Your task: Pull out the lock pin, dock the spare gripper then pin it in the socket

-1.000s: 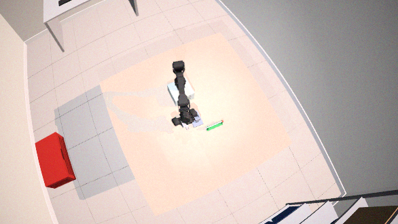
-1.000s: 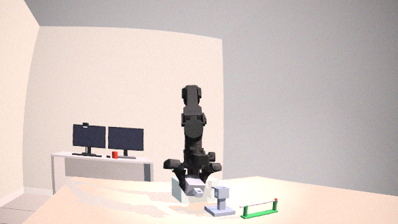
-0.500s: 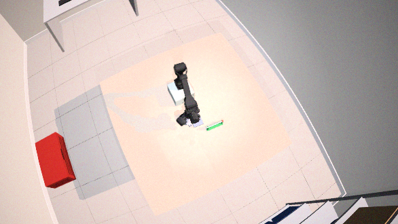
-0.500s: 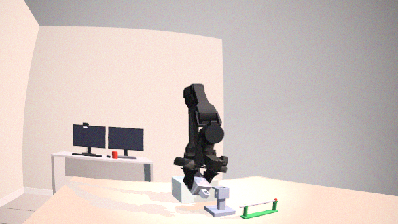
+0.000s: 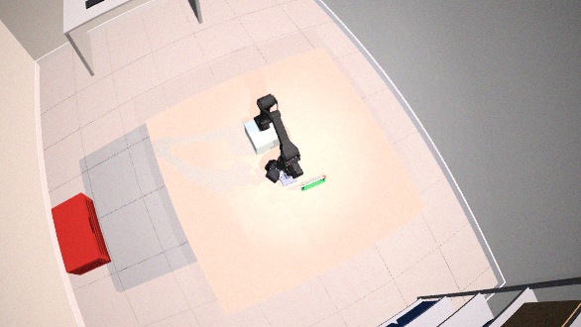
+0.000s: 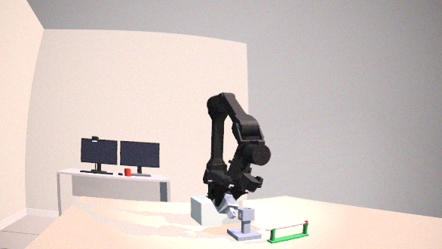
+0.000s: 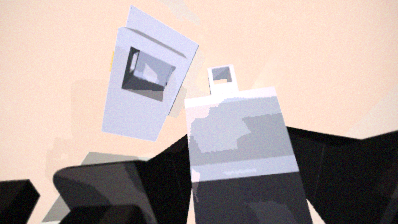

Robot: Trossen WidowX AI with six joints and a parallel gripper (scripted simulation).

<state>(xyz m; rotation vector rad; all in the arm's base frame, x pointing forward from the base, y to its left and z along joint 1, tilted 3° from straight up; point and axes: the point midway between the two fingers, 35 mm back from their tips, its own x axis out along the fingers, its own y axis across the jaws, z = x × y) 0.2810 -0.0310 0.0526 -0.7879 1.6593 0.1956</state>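
Pale matte tabletop w/ boxy grey mount (image 5: 288, 181) (image 6: 246, 225) (image 7: 145, 90), claw (image 6: 230, 198) (image 7: 227, 131) gripping blocky spare gripper (image 6: 228, 205) (image 7: 227, 131).

Your pale spare gripper (image 6: 227, 204) (image 7: 227, 131) hung tilted, its spigot outside the upright mount's (image 5: 287, 181) (image 6: 246, 215) (image 7: 120, 110) open socket. Your red-headed pin (image 5: 313, 181) (image 6: 289, 225) lay right, across its green stand (image 5: 313, 185) (image 6: 288, 238).

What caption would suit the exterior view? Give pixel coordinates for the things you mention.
The gripper (image 6: 227, 200) (image 7: 227, 131) holds the tilted spare gripper (image 6: 227, 205) (image 7: 227, 131) beside the mount (image 6: 246, 227) (image 7: 172, 105), while the pin (image 6: 287, 227) lies on its green rack (image 6: 290, 238) (image 5: 314, 184).
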